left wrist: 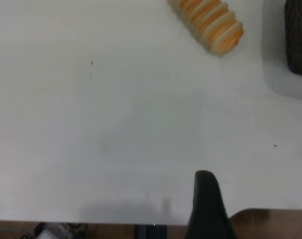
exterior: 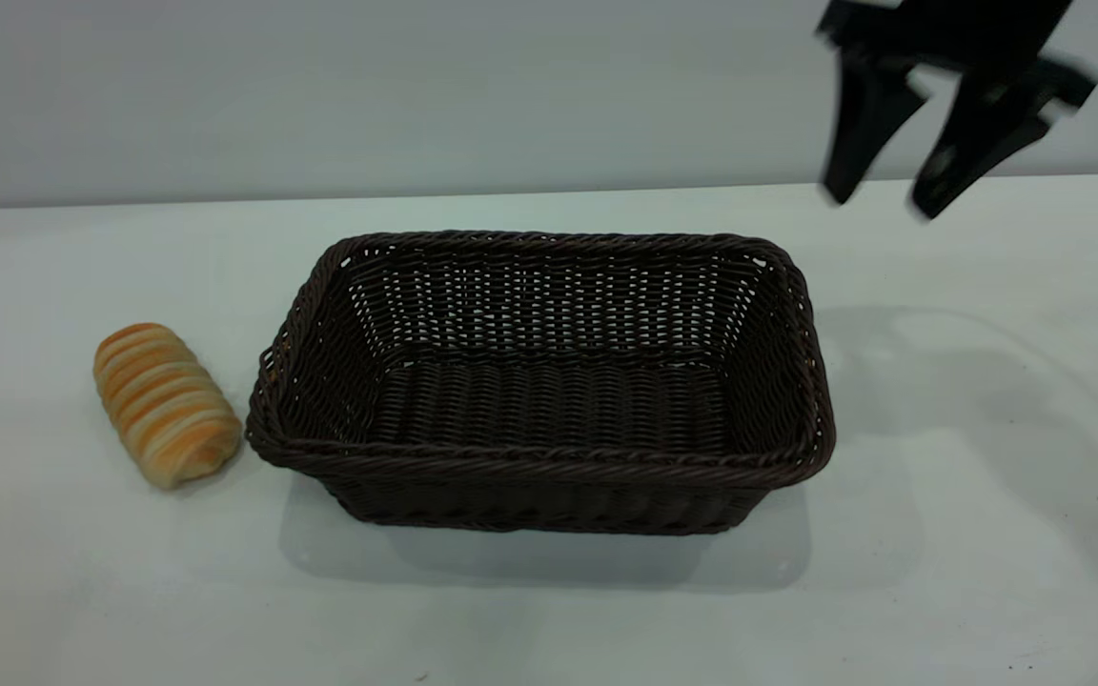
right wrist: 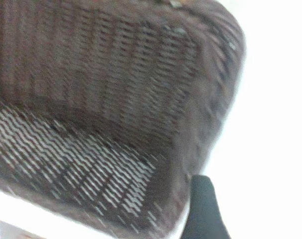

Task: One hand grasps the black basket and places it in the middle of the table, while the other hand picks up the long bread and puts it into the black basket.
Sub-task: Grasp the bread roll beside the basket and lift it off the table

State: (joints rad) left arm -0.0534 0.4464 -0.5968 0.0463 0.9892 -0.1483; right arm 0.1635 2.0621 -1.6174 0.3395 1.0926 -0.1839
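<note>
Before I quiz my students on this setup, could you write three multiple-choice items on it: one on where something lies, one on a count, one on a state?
1. Where does the long bread lie?
A. Inside the black basket
B. On the table beside the basket's left end
C. In the right gripper

2. How many bread rolls are in view?
A. One
B. Two
C. Three

3. How is the right gripper in the exterior view?
A. Shut on the basket's rim
B. Shut on the bread
C. Open, up in the air, holding nothing

Answers:
1 B: the roll rests on the table, just left of the black basket, whose inside is bare weave.
2 A: only one striped roll shows in any view.
3 C: its fingers stand apart above the table, past the basket's far right corner, with nothing between them.
</note>
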